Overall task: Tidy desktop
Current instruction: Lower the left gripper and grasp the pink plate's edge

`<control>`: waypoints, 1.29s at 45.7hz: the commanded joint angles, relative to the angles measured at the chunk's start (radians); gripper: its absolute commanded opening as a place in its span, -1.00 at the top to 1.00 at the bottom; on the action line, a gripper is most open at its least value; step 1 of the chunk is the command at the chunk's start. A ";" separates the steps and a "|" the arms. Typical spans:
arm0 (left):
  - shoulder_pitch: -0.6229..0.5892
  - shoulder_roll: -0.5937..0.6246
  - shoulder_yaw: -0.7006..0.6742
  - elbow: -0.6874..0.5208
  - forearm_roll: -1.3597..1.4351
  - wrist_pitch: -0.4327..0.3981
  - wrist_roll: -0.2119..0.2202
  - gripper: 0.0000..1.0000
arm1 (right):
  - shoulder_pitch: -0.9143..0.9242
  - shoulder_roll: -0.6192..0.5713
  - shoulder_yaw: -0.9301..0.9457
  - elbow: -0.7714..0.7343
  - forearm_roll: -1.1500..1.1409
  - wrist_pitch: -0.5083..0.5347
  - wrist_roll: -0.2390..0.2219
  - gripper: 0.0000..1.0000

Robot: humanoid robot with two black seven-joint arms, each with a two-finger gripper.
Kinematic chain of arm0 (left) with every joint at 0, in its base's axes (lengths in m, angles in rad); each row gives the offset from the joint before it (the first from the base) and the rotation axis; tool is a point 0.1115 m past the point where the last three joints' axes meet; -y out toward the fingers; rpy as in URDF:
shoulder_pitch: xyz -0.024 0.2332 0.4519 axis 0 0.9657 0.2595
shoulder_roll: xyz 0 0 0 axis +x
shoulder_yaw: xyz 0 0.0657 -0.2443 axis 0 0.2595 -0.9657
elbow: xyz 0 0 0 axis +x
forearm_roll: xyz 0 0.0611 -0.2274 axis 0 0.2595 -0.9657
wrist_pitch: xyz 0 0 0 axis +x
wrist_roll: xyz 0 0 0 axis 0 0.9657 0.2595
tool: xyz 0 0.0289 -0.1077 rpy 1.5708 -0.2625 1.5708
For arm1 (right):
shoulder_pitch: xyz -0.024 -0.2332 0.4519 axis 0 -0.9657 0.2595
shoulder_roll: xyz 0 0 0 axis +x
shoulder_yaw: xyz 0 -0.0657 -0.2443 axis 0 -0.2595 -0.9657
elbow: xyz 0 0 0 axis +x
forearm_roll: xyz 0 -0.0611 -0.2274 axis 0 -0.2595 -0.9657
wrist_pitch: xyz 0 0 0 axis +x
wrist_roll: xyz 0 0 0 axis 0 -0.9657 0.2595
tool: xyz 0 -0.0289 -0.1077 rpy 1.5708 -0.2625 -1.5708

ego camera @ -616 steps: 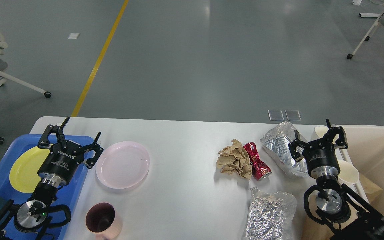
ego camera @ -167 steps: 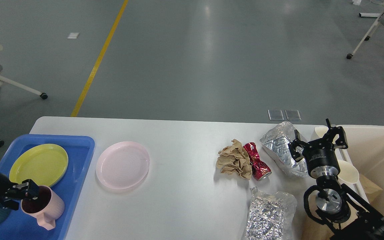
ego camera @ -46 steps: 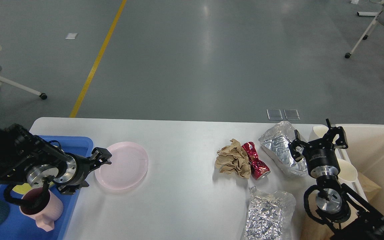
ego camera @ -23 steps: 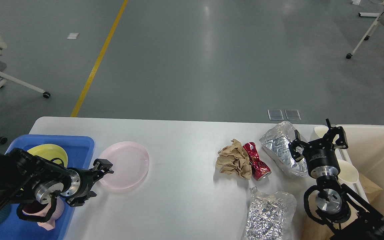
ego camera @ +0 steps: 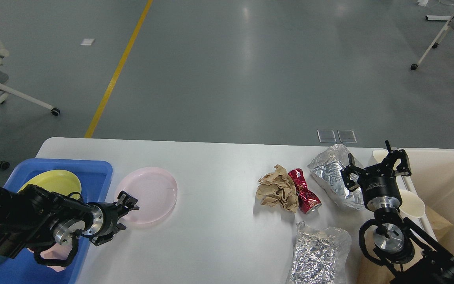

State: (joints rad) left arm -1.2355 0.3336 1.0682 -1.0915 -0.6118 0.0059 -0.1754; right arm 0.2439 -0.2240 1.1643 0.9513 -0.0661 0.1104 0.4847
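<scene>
The white desktop carries a pink plate at left, and at right crumpled brown paper, a crushed red can and two foil bags. My left gripper reaches in low from the blue tray. It is open, its fingers spread at the pink plate's near-left rim. My right gripper hovers open above the right end of the far foil bag, holding nothing.
A yellow plate lies in the blue tray; my left arm hides most of a pink cup there. A cream bin stands at the right edge, with two paper cups beside it. Office chairs stand on the floor beyond.
</scene>
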 commanded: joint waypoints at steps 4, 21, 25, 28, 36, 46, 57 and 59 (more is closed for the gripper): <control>0.025 0.008 -0.010 0.018 -0.034 -0.003 0.001 -0.16 | 0.000 0.000 0.000 0.000 0.000 0.000 0.000 -1.00; 0.028 0.005 -0.010 0.030 -0.036 -0.020 0.002 0.54 | 0.000 0.000 0.000 0.000 0.000 0.000 0.000 -1.00; 0.030 0.004 -0.010 0.030 -0.036 -0.020 0.002 0.58 | 0.000 0.000 0.000 0.000 -0.001 0.000 0.000 -1.00; 0.030 0.004 -0.010 0.030 -0.036 -0.020 0.002 0.60 | 0.000 0.000 0.000 0.000 -0.001 0.000 0.000 -1.00; 0.031 0.004 -0.010 0.030 -0.036 -0.021 0.002 0.70 | 0.000 0.000 0.000 0.000 -0.001 0.000 0.000 -1.00; 0.037 0.001 -0.011 0.030 -0.036 -0.023 0.004 0.76 | 0.000 0.000 0.000 0.000 -0.001 0.000 0.000 -1.00; 0.044 0.001 -0.011 0.030 -0.036 -0.052 0.002 0.99 | 0.000 0.000 0.000 0.000 0.000 0.000 0.000 -1.00; 0.044 0.001 -0.011 0.030 -0.036 -0.064 0.002 1.00 | 0.000 0.000 0.000 0.000 -0.001 0.000 0.000 -1.00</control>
State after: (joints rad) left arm -1.1924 0.3340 1.0571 -1.0614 -0.6473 -0.0313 -0.1723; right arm 0.2439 -0.2240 1.1643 0.9511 -0.0666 0.1104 0.4847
